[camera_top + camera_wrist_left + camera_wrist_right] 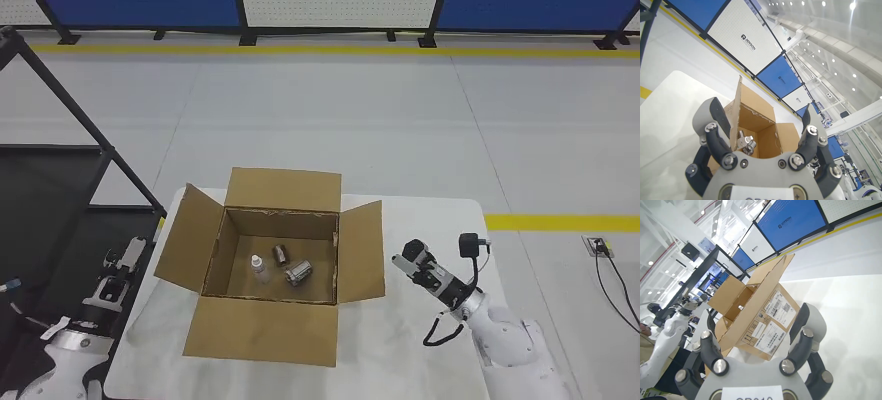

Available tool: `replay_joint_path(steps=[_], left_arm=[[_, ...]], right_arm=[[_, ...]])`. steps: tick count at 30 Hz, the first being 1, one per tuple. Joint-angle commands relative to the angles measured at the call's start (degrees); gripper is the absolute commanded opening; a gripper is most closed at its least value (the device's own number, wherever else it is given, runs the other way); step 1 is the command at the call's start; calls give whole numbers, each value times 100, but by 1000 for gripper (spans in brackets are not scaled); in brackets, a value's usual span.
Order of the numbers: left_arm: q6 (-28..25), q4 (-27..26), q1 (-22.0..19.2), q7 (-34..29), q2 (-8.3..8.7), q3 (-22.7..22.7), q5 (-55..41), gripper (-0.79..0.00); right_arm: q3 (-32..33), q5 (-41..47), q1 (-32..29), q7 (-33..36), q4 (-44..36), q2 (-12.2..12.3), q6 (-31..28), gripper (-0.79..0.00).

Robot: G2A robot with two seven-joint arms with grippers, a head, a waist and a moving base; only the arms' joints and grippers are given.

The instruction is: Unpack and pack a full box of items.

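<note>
Our left gripper (762, 113) and right gripper (756, 311) hung wide open and empty, either side of the open box (285, 190) mid-table. For the bottle (258, 265) inside (beside what seemed metal fittings (297, 272)), we judged a straight-down reach, clear of the flaps, best.

One box (262, 332) stands on one table (395, 345), and four flaps of the box are spread outward. Three small things lie inside it: one white bottle (258, 266), one dark can (280, 254) and one silvery metal piece (297, 272). There are two grippers, the left gripper (762, 104) and the right gripper (756, 310), each with two fingers.
</note>
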Motion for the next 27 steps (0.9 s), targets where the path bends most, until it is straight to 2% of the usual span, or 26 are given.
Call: replay_joint_path(steps=[1,4,9,19,27], left_arm=[[-6,-12,-37,-98,5,105,73,0],[15,-39,-84,-235,14,232,160,0],[34,-91,-136,-263,16,414,286,0],[30,-244,-113,-536,30,718,482,0],[225,-112,-433,-1030,46,1188,599,0]], right_arm=[[-25,344,107,410,120,37,33,0],[-139,815,293,1015,296,84,-18,0],[-341,1285,563,1584,498,142,-221,0],[-794,1598,948,1935,590,202,-294,0],[-1318,1911,1244,2068,487,194,-284,0]])
